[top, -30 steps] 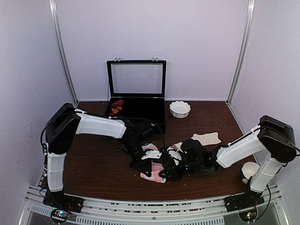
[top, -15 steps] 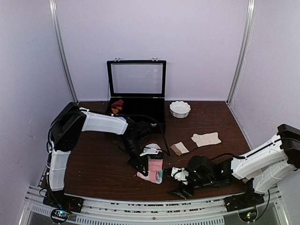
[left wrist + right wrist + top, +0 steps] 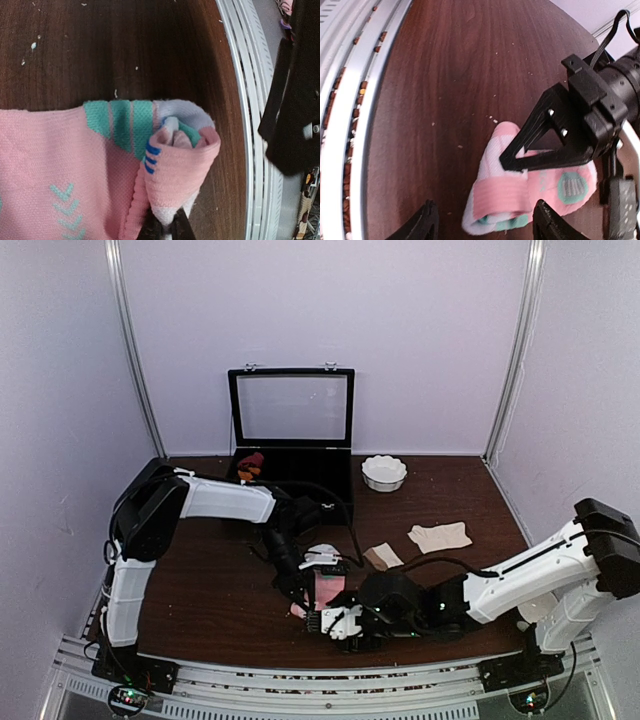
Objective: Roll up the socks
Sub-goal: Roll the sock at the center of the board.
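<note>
The pink sock (image 3: 327, 587) with mint and white patches lies near the table's front edge, its near end rolled into a tight bundle (image 3: 176, 155). My left gripper (image 3: 166, 231) is shut on the white edge of that roll. In the right wrist view, its black fingers (image 3: 545, 145) press onto the top of the roll (image 3: 507, 200). My right gripper (image 3: 487, 225) is open just in front of the roll, one finger on either side and neither touching it. The short cream sock (image 3: 440, 536) lies flat further right. A tan fabric end (image 3: 382, 557) lies between the two socks.
An open black case (image 3: 290, 468) with a glass lid stands at the back, with a dark red and orange bundle (image 3: 248, 465) in its left corner. A white bowl (image 3: 384, 472) sits beside it. A white cup (image 3: 533, 602) stands by the right arm's base. The metal rail (image 3: 350, 115) runs along the table's front edge.
My right gripper let go of the roll, pulled back to the right along the front edge, then came back left in front of the roll, now open. My left gripper kept its hold.
</note>
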`<action>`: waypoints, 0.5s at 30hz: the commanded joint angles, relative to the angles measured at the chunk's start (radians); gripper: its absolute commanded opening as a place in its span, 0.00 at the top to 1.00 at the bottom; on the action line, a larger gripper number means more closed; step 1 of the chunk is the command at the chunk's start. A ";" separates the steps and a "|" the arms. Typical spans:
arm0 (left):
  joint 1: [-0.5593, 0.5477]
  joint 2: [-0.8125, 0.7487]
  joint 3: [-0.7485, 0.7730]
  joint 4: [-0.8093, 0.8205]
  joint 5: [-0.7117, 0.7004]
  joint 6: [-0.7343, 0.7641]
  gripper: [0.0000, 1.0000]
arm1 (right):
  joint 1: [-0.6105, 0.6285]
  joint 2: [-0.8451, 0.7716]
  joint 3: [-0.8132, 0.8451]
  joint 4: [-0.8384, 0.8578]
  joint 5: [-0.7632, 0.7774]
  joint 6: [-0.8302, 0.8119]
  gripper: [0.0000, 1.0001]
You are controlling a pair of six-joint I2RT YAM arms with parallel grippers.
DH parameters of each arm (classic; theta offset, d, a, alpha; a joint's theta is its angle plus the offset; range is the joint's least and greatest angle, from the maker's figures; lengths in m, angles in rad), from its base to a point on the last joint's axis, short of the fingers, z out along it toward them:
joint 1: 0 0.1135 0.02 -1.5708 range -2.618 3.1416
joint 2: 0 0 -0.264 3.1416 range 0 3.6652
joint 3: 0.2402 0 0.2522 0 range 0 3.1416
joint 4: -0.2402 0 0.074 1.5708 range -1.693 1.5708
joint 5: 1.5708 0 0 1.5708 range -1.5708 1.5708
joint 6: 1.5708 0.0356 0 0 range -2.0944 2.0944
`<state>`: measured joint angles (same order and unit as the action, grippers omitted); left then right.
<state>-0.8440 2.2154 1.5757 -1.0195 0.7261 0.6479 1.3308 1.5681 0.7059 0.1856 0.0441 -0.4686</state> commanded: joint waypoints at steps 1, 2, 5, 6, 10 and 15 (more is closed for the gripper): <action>0.010 0.080 0.002 -0.020 -0.108 0.030 1.00 | -0.001 0.110 0.095 -0.063 0.106 -0.254 0.36; 0.008 0.082 0.005 -0.022 -0.109 0.034 1.00 | -0.005 0.123 0.105 -0.068 0.106 -0.281 0.36; 0.009 0.088 0.014 -0.030 -0.113 0.043 1.00 | -0.011 0.152 0.135 -0.102 0.096 -0.331 0.37; 0.009 0.094 0.022 -0.036 -0.113 0.045 1.00 | -0.012 0.160 0.142 -0.110 0.096 -0.334 0.38; 0.009 0.115 0.051 -0.057 -0.110 0.053 1.00 | -0.021 0.200 0.164 -0.119 0.098 -0.370 0.41; 0.010 0.127 0.063 -0.080 -0.103 0.076 1.00 | -0.060 0.242 0.184 -0.112 0.083 -0.349 0.46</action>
<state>-0.8429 2.2665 1.6478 -1.1038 0.7399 0.6861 1.3048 1.7737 0.8570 0.0929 0.1135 -0.8062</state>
